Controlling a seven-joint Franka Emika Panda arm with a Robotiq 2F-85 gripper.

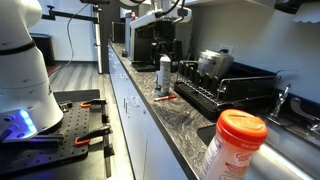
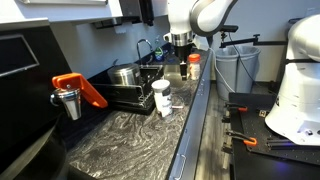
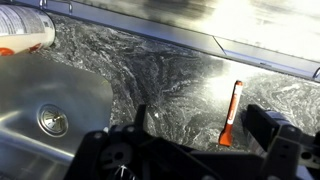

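My gripper (image 3: 200,130) is open and empty, high above the dark marbled countertop (image 3: 160,70). In the wrist view an orange-handled tool (image 3: 232,112) lies flat on the counter between my fingers, nearer the right one. The same tool shows in an exterior view (image 1: 163,97), next to a white bottle (image 1: 165,73). In both exterior views the gripper (image 1: 167,42) (image 2: 180,42) hangs over the counter by the sink. A white container with an orange lid (image 3: 25,35) lies at the wrist view's top left.
A steel sink (image 3: 50,110) lies to the left in the wrist view. A black dish rack (image 1: 240,90) (image 2: 128,95) holds a metal pot (image 1: 213,63). The orange-lidded container (image 1: 232,145) (image 2: 194,65) stands by the sink. A coffee machine (image 1: 145,45) stands at the counter's far end.
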